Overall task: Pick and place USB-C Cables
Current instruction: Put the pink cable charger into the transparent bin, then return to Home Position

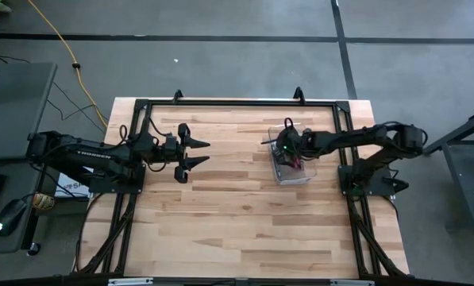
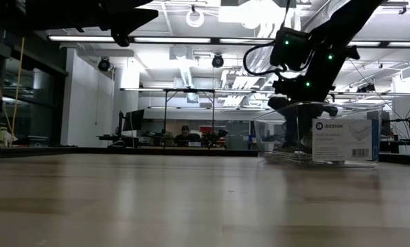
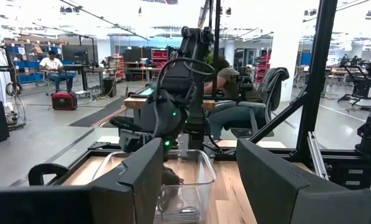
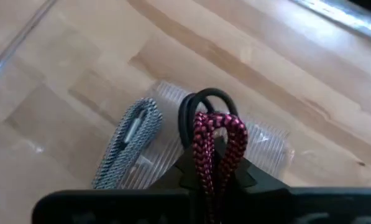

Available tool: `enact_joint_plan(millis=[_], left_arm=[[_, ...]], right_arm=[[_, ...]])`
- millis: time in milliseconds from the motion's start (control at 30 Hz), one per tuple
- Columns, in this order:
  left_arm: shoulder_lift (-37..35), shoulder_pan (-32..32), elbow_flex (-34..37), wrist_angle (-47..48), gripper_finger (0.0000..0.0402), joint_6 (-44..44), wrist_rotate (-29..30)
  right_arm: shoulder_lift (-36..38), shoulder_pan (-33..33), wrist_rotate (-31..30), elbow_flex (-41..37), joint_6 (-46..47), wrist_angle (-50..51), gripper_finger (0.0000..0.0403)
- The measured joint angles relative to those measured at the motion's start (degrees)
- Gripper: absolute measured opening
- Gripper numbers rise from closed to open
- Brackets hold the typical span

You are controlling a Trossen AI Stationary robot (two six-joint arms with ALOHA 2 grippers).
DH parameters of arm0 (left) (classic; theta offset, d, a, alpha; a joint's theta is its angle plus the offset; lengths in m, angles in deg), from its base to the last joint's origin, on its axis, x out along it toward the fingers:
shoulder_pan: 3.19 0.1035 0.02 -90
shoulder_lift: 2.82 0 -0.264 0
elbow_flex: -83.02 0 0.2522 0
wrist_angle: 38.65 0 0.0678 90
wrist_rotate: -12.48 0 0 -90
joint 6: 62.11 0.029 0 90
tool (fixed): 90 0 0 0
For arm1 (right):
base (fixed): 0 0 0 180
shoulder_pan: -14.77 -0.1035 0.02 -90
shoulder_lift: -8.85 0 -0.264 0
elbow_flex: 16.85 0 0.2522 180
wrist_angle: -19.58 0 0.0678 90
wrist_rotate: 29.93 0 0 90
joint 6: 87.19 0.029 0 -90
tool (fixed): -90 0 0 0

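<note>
Black-and-magenta cable (image 4: 217,146) sits right at the right gripper (image 4: 215,177), looped bundle pinched between its fingers, a black cable (image 4: 204,102) loop pressed against it. Whether the black one is also in the grip I cannot tell. Grey cable (image 4: 128,142) lies just beside, left of it in the box (image 1: 290,156), resting on the clear ribbed floor. Magenta cable clearly made out.

Handling, judged: braided bundles, light, soft, floppy; loops will sag and may snag a neighbour on lift. Best hold is across the bunched middle of a coil, not a single strand or the plug ends. Clear box is light too and could shift if a cable drags on its wall.

Right arm reaches in from the right edge of the tabletop (image 1: 237,222), elbow folded, wrist tipped down into the box just right of the table's centre.

Left gripper (image 1: 190,156) waits at far left, well apart from the box, arm stretched level and raised off the wood, fingers part open, holding nothing, pointing toward the box.
</note>
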Motion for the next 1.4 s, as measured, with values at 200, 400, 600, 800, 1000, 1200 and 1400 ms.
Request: enact_joint_plan(millis=[200, 400, 600, 800, 1000, 1200, 1400], left_arm=[[0.0, -0.01, -0.01, 0.02, 0.0184, -0.01, 0.0], [0.0, 0.0, -0.01, 0.07, 0.0184, -0.02, 0.01], [0.0, 0.0, -0.01, 0.48, 0.0184, 0.0, 0.0], [0.0, 0.0, -0.01, 0.94, 0.0184, 0.0, 0.01], [0.02, -0.02, -0.01, 1.44, 0.0184, 0.0, 0.01], [0.02, 0.0, -0.01, 1.42, 0.0184, 0.02, 0.01], [0.02, -0.02, -0.01, 1.4, 0.0184, 0.11, 0.02]], right_arm=[[-2.34, 1.54, -0.73, 0.19, -2.07, -2.19, 0.0015], [-2.28, 1.62, -2.07, 0.08, -1.87, -3.04, 0.0016], [-2.34, 1.62, -2.66, 0.01, -1.32, -3.28, 0.0022], [-2.41, 0.78, -3.92, -0.05, -0.68, -3.6, 0.0081], [-2.5, -0.39, -6.02, -0.19, -0.7, -3.51, 0.017], [-2.5, -0.37, -5.73, -0.19, -1.85, -3.4, 0.0232], [-1.28, -0.37, -1.91, -0.25, -4.83, -3.21, 0.024]])
